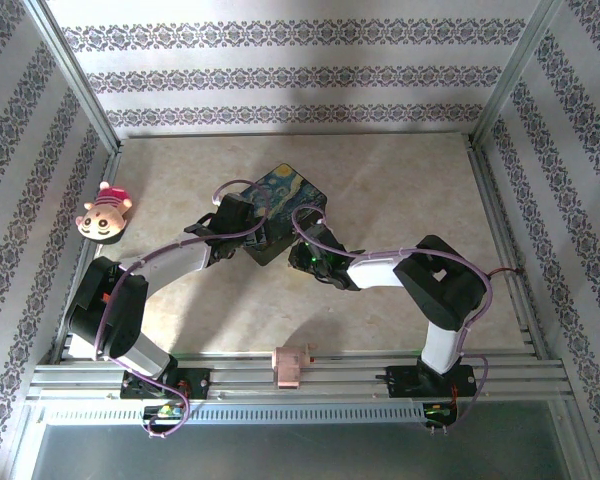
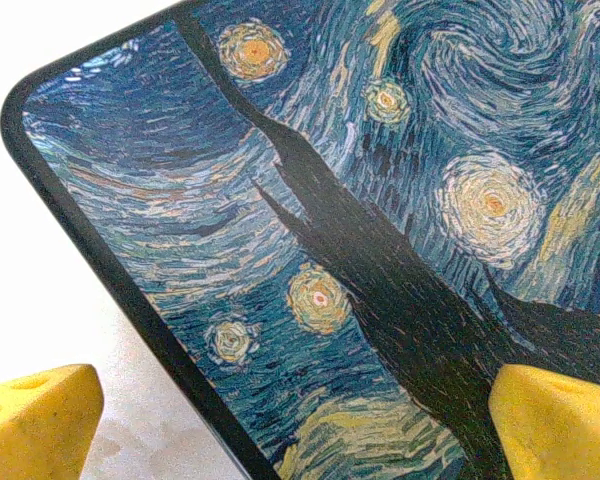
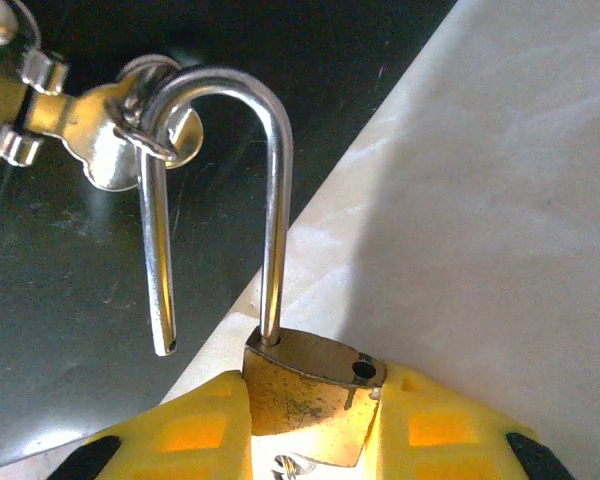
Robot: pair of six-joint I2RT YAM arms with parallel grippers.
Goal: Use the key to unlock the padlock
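At the far left of the top view a plush toy (image 1: 105,212) lies on the pale surface (image 1: 410,190), well apart from everything else. The left arm bends up from the lower left corner and reaches toward the middle of the frame, where a box (image 1: 290,190) with a painted night-sky lid sits. The left hand (image 2: 295,440) hangs over a corner of that lid, spread wide. Its yellow fingers (image 2: 35,420) stand far apart at the bottom corners of the wrist view and grip nothing.

Low in the middle of the top view, a pink block (image 1: 288,366) sits on the metal rail (image 1: 380,372) between the two arm bases.

The right arm folds in from the lower right, its wrist low against the box's dark front. The right hand (image 3: 315,430) pinches the brass body of the padlock (image 3: 315,385) between its yellow fingers (image 3: 195,430), at the bottom centre of the wrist view. The shackle (image 3: 275,200) rises from the body and hooks through the box's silvery clasp (image 3: 90,140) at the upper left. Its shorter leg hangs free, clear of the body.
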